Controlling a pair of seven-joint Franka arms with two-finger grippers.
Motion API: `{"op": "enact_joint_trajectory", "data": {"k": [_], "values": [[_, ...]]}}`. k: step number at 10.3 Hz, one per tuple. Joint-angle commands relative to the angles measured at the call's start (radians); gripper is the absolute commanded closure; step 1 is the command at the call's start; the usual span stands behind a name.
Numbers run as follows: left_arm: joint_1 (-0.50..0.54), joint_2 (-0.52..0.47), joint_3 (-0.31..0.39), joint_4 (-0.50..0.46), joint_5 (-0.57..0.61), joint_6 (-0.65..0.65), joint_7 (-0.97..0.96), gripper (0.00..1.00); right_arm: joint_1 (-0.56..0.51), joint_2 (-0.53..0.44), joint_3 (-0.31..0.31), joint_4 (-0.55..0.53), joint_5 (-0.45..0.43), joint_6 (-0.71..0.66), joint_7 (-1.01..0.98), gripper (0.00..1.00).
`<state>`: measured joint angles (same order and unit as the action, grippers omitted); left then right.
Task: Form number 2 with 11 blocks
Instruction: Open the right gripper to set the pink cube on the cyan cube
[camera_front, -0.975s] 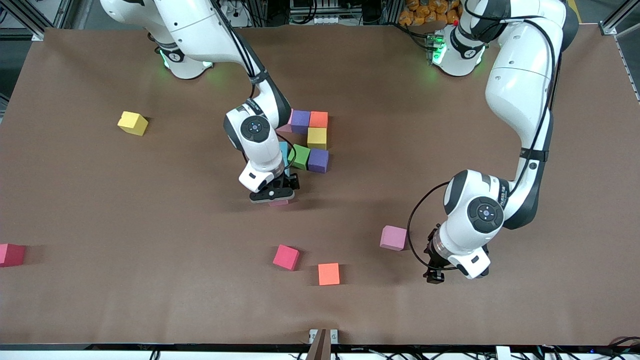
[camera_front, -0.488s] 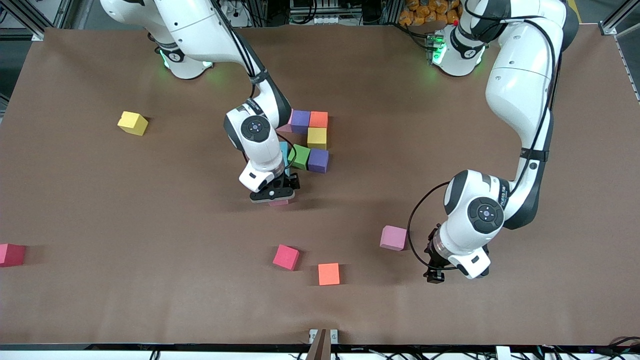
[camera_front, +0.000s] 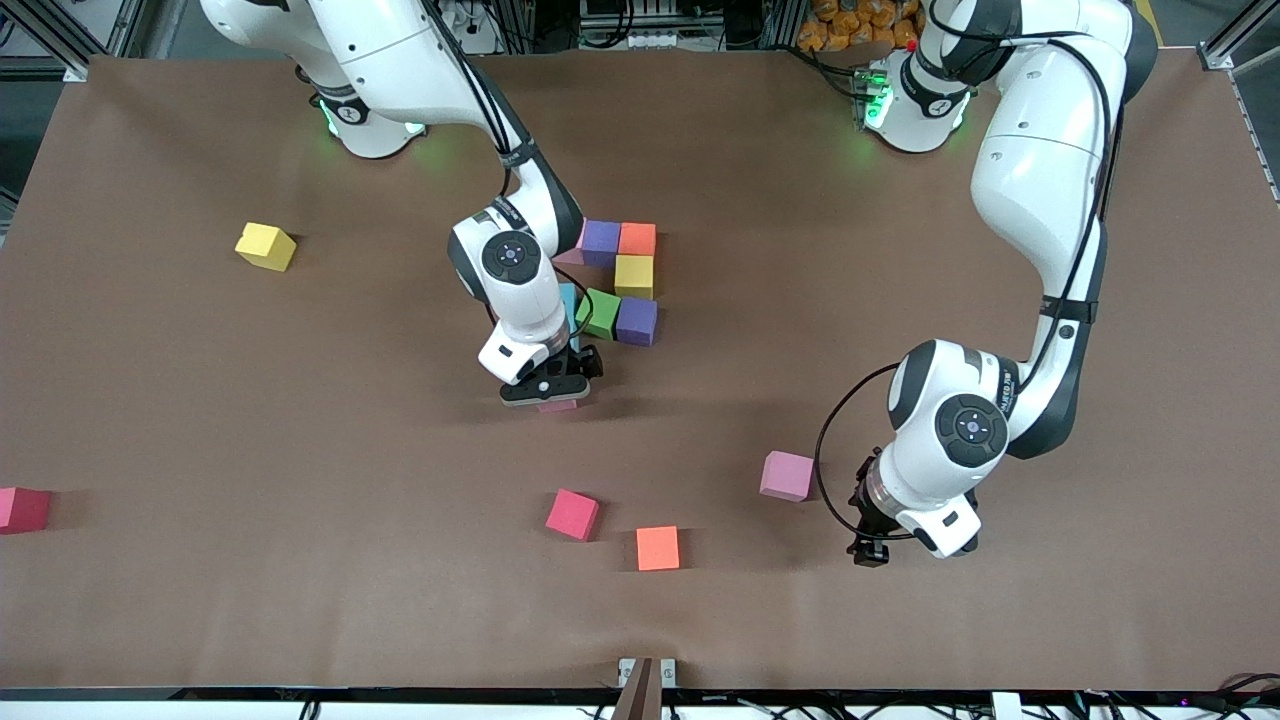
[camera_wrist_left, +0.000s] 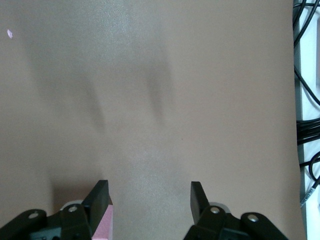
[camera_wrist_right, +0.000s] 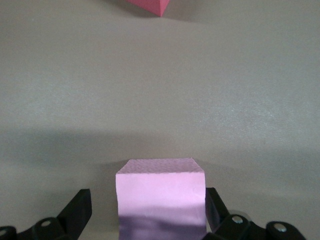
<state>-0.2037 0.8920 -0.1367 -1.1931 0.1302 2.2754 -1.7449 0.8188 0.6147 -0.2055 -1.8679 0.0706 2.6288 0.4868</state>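
A group of blocks lies mid-table: purple (camera_front: 601, 238), orange (camera_front: 637, 239), yellow (camera_front: 633, 275), green (camera_front: 602, 312), purple (camera_front: 637, 320), and a blue one (camera_front: 567, 297) partly hidden by the right arm. My right gripper (camera_front: 556, 392) stands open astride a pink block (camera_wrist_right: 160, 197) on the table, nearer the front camera than the blue one. There is a gap at one finger (camera_wrist_right: 80, 207). My left gripper (camera_front: 866, 548) waits open and empty low over the table, beside a loose pink block (camera_front: 787, 475). A pink sliver (camera_wrist_left: 105, 227) shows by one of its fingers.
Loose blocks lie around: yellow (camera_front: 265, 245) and red (camera_front: 22, 508) toward the right arm's end, a red one (camera_front: 572, 514) and an orange one (camera_front: 657, 547) nearer the front camera. Another pink block (camera_front: 573, 252) peeks out beside the far purple one.
The right gripper's fingers have spread apart around the pink block, which stays on the table. The left arm has not moved.
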Motion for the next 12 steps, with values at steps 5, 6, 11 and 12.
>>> {"op": "enact_joint_trajectory", "data": {"k": [5, 6, 11, 12], "values": [[-0.002, -0.016, -0.004, -0.008, 0.012, -0.019, 0.011, 0.26, 0.002, -0.033, -0.005, 0.006, -0.009, -0.044, 0.009, 0.0], [-0.002, -0.016, -0.004, -0.008, 0.012, -0.019, 0.011, 0.26, 0.0, -0.042, -0.005, 0.009, -0.009, -0.065, 0.009, 0.0], [-0.002, -0.016, -0.004, -0.006, 0.012, -0.019, 0.01, 0.26, -0.001, -0.067, -0.005, 0.075, -0.009, -0.213, 0.009, 0.0], [-0.002, -0.018, -0.004, -0.006, 0.012, -0.019, 0.01, 0.26, -0.003, -0.069, -0.005, 0.099, -0.009, -0.252, 0.009, 0.0]]}}
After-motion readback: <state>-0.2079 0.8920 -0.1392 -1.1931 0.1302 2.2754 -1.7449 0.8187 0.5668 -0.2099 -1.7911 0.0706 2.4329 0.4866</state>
